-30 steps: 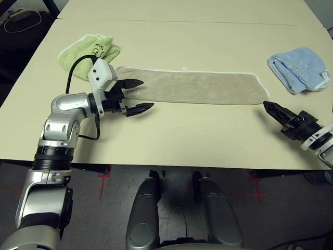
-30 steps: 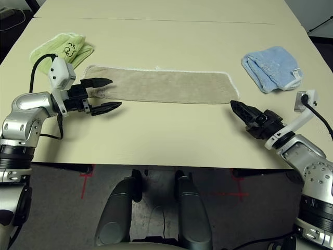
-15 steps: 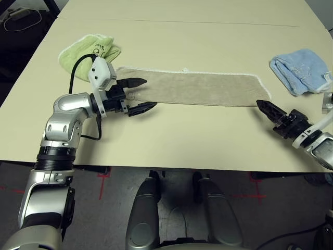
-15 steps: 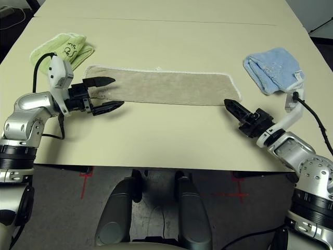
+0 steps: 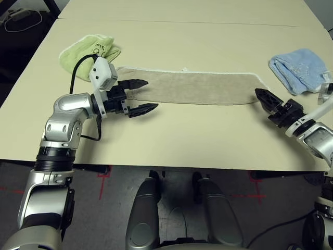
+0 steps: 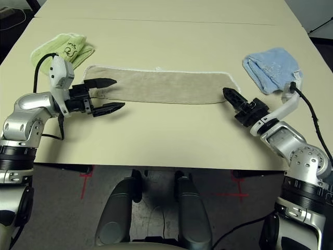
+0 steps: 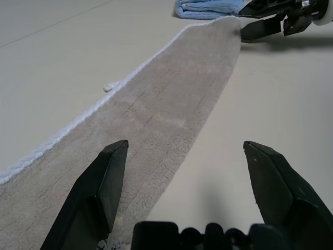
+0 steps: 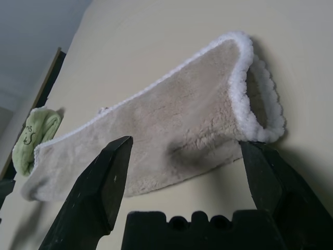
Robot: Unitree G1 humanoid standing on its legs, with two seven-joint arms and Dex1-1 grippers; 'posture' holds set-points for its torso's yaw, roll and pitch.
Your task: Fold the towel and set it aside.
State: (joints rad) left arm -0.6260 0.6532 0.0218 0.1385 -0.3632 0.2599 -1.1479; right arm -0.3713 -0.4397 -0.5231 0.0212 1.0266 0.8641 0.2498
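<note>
The towel (image 5: 192,87) is a long beige strip with white edging, lying flat across the middle of the table. My left gripper (image 5: 148,95) is open at its left end, one finger over the cloth and the other over bare table just in front of it. The left wrist view looks along the towel (image 7: 156,109) to my right gripper (image 7: 260,26) at the far end. My right gripper (image 6: 229,95) is open at the towel's right end. In the right wrist view that rounded end (image 8: 171,120) lies at and beyond the right-hand finger's tip.
A light green folded towel (image 5: 88,52) lies behind my left gripper at the far left. A light blue folded towel (image 5: 297,67) sits at the far right, just behind my right arm. The table's front edge (image 5: 171,165) runs close below both arms.
My right gripper has moved forward and to the left, up to the towel's right end. My left gripper has hardly moved and both stay open.
</note>
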